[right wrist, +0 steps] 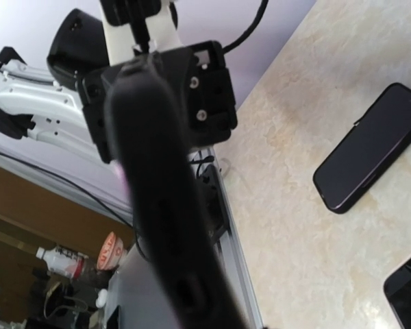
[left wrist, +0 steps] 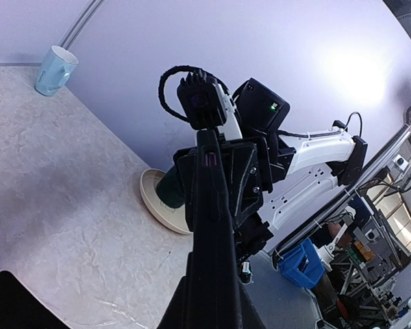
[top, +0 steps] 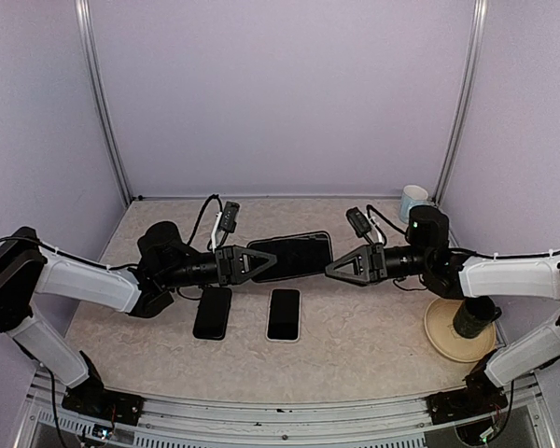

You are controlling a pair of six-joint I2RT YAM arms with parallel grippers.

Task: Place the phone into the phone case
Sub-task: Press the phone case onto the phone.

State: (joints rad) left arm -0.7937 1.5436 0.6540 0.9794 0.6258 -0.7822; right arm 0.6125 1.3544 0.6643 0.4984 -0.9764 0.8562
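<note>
A black phone case [top: 292, 255] hangs above the table between both arms; I cannot tell whether a phone sits inside it. My left gripper [top: 261, 262] is shut on its left end, and in the left wrist view the case's thin edge [left wrist: 211, 226] runs up from the jaws. My right gripper [top: 336, 269] is at its right end, with the case [right wrist: 161, 205] running between the jaws. Below on the table lie a black phone [top: 213, 312] and a white-rimmed phone [top: 283, 314].
A pale blue mug [top: 413, 201] stands at the back right corner. A cream plate [top: 445, 338] with a dark green cup [top: 473, 318] on it sits under the right arm. Purple walls enclose three sides; a metal rail [top: 280, 411] runs along the front edge.
</note>
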